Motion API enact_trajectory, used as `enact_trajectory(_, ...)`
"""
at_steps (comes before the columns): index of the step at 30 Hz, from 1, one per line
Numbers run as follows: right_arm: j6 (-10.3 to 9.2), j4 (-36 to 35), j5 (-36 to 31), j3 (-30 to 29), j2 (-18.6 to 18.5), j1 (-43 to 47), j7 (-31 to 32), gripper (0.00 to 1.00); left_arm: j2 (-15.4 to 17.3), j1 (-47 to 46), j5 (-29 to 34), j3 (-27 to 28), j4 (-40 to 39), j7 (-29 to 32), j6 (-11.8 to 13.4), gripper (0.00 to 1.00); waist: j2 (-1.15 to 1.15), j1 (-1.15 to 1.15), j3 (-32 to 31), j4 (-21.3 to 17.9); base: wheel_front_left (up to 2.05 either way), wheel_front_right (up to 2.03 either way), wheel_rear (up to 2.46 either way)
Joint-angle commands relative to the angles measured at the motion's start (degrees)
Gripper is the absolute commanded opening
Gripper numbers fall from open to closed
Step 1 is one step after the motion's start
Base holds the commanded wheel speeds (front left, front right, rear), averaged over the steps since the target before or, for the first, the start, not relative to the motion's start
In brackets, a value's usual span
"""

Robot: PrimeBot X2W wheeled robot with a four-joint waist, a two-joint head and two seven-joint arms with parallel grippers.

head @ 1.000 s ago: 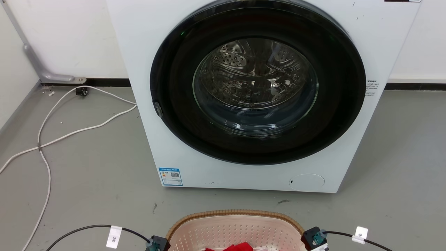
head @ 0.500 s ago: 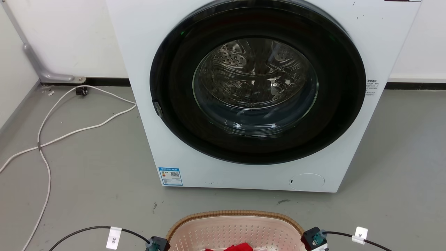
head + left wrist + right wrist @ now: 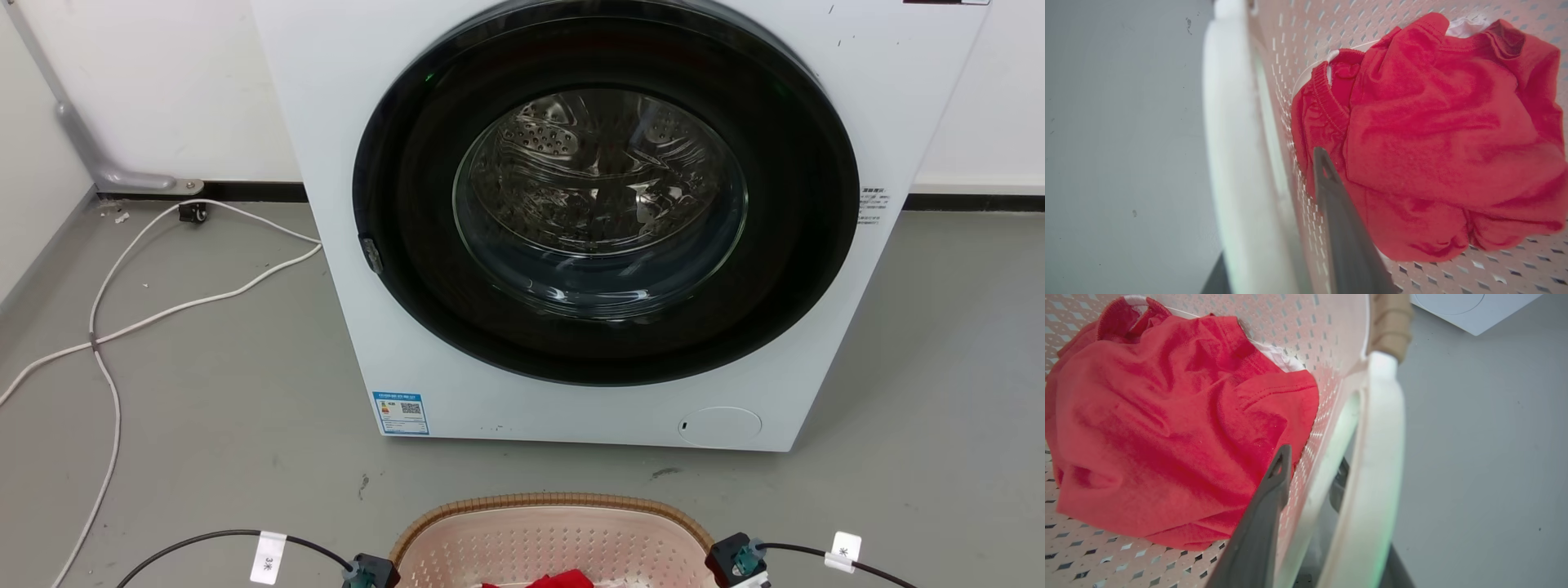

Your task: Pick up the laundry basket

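Seen from the head, the laundry basket (image 3: pixel 555 523) sits on the grey floor (image 3: pixel 204 425) at the bottom edge of the view. Its brown rim (image 3: pixel 555 498) curves round a pale perforated wall, and a bit of red garment (image 3: pixel 559 581) shows inside. A short way beyond the basket's far rim stands a white washer (image 3: pixel 490 392), its round dark door (image 3: pixel 604 343) facing the basket. A white cable (image 3: pixel 114 327) trails over the floor well off to the basket's left. The left gripper (image 3: pixel 371 572) is at the basket's left side and the right gripper (image 3: pixel 739 559) at its right side, each with a black lead (image 3: pixel 204 535) running outward. From the left wrist, one dark finger (image 3: pixel 1339 228) lies inside the basket along the perforated wall, its tip by the garment. The other finger peeks out from under the basket's left handle (image 3: pixel 1229 143) on the outer side. These jaws straddle that side, but I cannot tell whether they press on it. From the right wrist, the inner finger (image 3: pixel 1265 510) lies flat along the basket's inner wall beside the garment. The outer finger shows through the slot of the right handle (image 3: pixel 1380 457), close against the wall's outside, so these jaws are clenched on the basket's wall.
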Motion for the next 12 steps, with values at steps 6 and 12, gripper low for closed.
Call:
enact_trajectory(6,0.77,0.6,-0.4,1.5,-1.6,-0.8,0.1,0.0,1.5,-1.1,0.6,-1.2,0.8,-0.6,-0.2,0.0,0.0,0.0,0.0,0.1,0.0,0.0,0.0)
enact_trajectory(12,0.77,0.6,0.1,2.2,-1.6,-0.8,0.0,0.0,1.3,-0.9,0.1,-1.5,0.8,-0.7,-0.2,0.0,0.0,0.0,-0.1,0.1,0.0,0.0,0.0)
